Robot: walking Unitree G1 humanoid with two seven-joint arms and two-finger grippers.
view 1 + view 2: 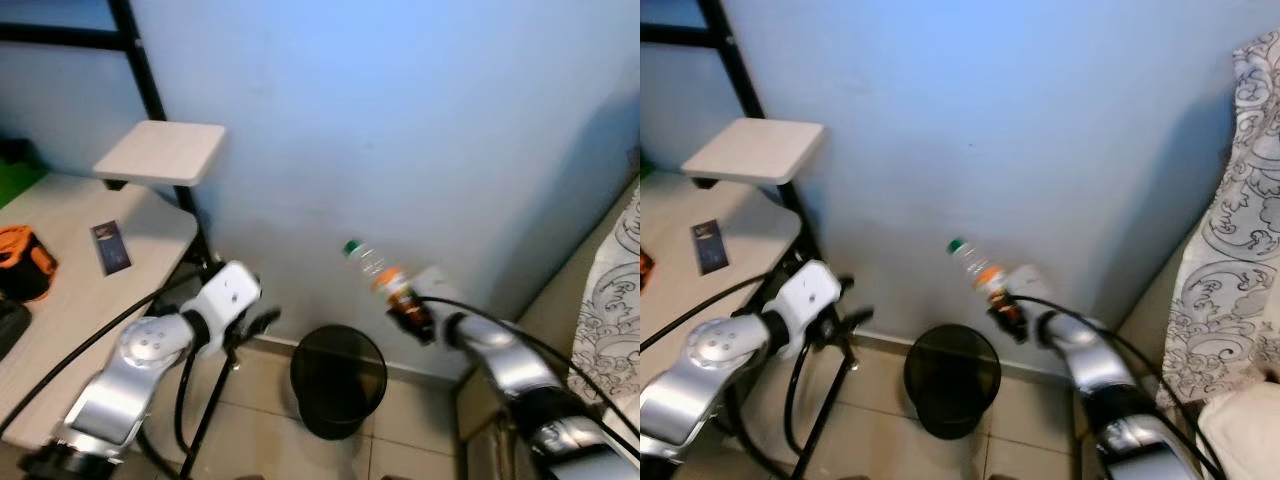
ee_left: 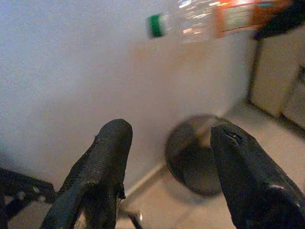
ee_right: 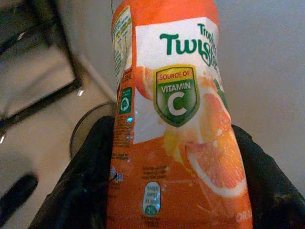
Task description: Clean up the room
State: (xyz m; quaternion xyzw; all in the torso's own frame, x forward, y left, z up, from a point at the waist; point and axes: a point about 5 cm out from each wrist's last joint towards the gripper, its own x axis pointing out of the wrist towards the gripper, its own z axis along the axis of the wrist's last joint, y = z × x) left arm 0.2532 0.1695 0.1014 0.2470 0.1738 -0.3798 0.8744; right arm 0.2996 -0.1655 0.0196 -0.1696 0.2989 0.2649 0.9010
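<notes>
My right gripper (image 1: 415, 315) is shut on an empty clear plastic bottle (image 1: 383, 278) with an orange label and a green cap (image 1: 351, 247), held tilted in front of the pale blue wall. The bottle hangs above and just right of a round black wastebasket (image 1: 338, 381) standing on the tiled floor at the wall's foot. The right wrist view shows the orange label (image 3: 176, 119) close up between the black fingers. My left gripper (image 1: 258, 325) is open and holds nothing, left of the basket; its wrist view looks at the basket (image 2: 193, 157) and the bottle (image 2: 209, 19).
A light wooden desk (image 1: 70, 300) with a small raised shelf (image 1: 160, 152), a dark card (image 1: 110, 247) and an orange-black object (image 1: 22, 262) stands at the left on a black frame. A patterned bedspread (image 1: 612, 300) lies at the right.
</notes>
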